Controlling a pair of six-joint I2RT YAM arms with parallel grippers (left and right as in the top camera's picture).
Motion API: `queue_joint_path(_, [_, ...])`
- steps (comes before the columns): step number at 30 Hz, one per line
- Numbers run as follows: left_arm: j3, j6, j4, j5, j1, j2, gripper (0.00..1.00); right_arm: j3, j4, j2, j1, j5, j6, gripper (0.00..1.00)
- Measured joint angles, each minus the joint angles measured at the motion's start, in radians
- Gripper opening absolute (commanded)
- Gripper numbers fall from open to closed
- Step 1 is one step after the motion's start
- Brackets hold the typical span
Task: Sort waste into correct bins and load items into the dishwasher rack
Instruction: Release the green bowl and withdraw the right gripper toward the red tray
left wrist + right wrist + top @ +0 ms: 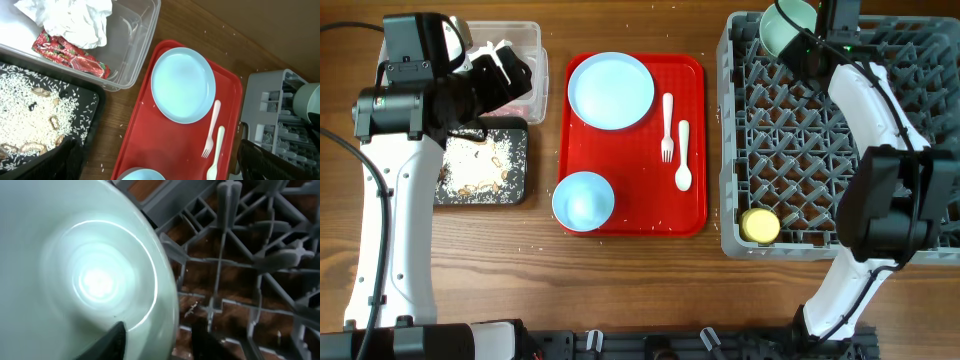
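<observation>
My right gripper (157,342) is closing on the rim of the pale green-white bowl (75,265), one finger inside and one outside. The bowl (782,28) is at the far left corner of the grey dishwasher rack (820,150). The yellow cup (759,225) stands in the rack's near left corner. My left gripper (160,170) is open and empty above the clear tub. The napkin (75,20) and the red-and-white wrapper (70,52) lie in the clear tub (135,45). Food scraps and pale grains (30,115) lie in the black tray (515,190).
The red serving tray (640,200) holds the light blue plate (610,90), the light blue bowl (583,200), the white fork (667,125) and the spoon (683,155). Pale crumbs are scattered on the wooden table around the trays.
</observation>
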Motion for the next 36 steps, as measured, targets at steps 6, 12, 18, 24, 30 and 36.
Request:
queue_joint_path(6, [0.0, 0.0, 0.0, 0.0, 0.0, 0.0, 1.0, 0.002, 0.026, 0.0, -0.001, -0.008, -0.047, 0.04])
queue_joint_path(12, [0.0, 0.0, 0.0, 0.0, 0.0, 0.0, 1.0, 0.002, 0.007, -0.017, 0.0, -0.023, -0.106, 0.04])
queue_joint_path(18, [0.0, 0.0, 0.0, 0.0, 0.0, 0.0, 1.0, 0.001, -0.097, -0.183, -0.001, 0.102, -0.152, 0.04])
queue_joint_path(24, [0.0, 0.0, 0.0, 0.0, 0.0, 0.0, 1.0, 0.001, -0.168, -0.39, 0.034, 0.367, -0.204, 0.04])
queue_joint_path(30, [0.0, 0.0, 0.0, 0.0, 0.0, 0.0, 1.0, -0.001, -0.068, -0.387, 0.295, 0.845, -0.388, 0.04])
queue_joint_path(36, [0.0, 0.0, 0.0, 0.0, 0.0, 0.0, 1.0, -0.001, 0.298, -0.294, 0.408, 1.183, -0.815, 0.04])
